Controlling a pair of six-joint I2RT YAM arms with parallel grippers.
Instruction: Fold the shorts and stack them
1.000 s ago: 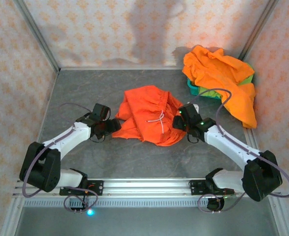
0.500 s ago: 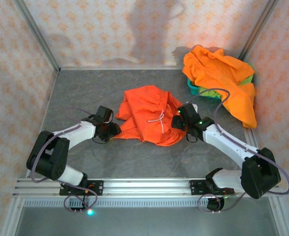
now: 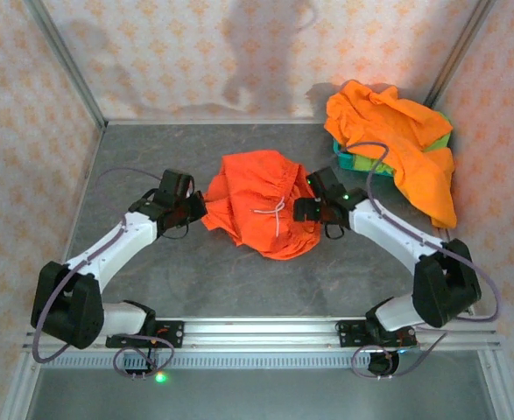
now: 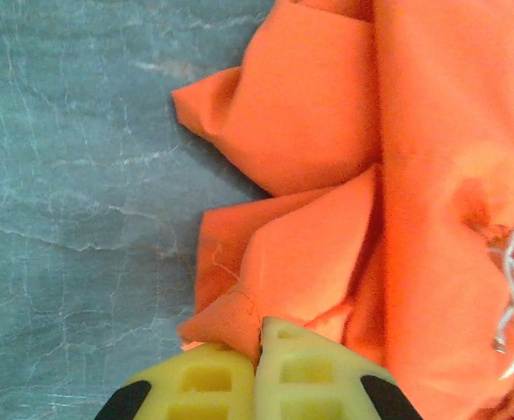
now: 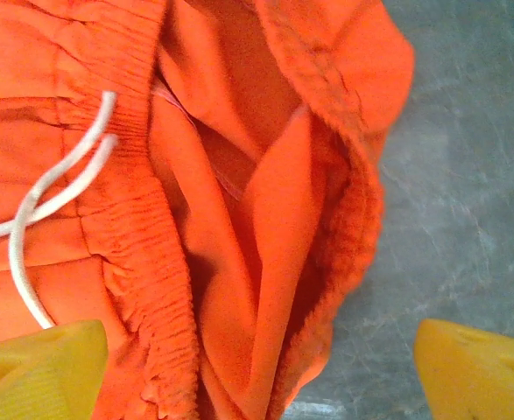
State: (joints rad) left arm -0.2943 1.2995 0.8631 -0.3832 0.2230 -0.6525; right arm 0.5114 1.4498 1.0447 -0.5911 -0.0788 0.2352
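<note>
Left wrist shows my left pincer [image 4: 258, 346] clamped on a hem corner of the limp, red-orange shorts [image 4: 432, 175] mid-way across the worktop [image 4: 64, 175], right pincer [image 5: 257, 359] gaping empty astride the waistband [image 5: 143, 262], likely the firmest hold.

We are seeing bright, even light; soft shadows are falling on the back wall [image 3: 265, 35], and the shorts [image 4: 397, 131] are showing sharp, saturated.
</note>
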